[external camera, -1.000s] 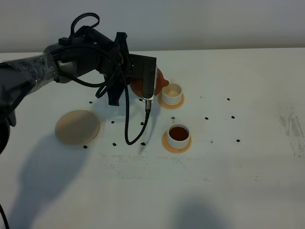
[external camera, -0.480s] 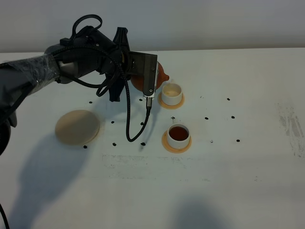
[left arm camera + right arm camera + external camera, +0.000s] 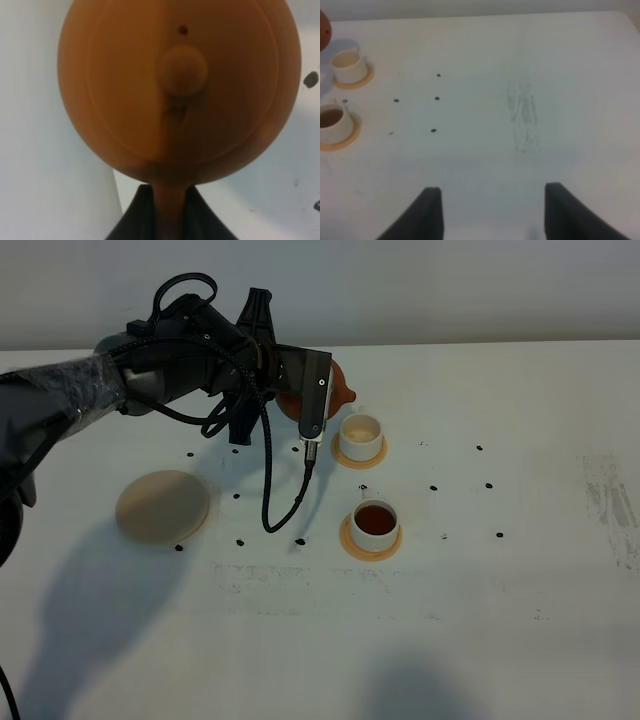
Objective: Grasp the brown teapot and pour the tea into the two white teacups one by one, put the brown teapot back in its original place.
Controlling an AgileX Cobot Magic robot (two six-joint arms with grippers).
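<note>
- Only left wrist view shows left claw pinching brown teapot by its handle; overhead view hides the grip.
- Teapot held up just beside far teacup, slightly higher than a second ago.
- Right claw spread over bench.

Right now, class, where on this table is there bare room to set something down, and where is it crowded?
Free: the wide stretch right of the near teacup and far teacup, and the strip in front of the beige coaster. Crowded: around the far teacup, where the brown teapot hangs and a cable dangles.
</note>
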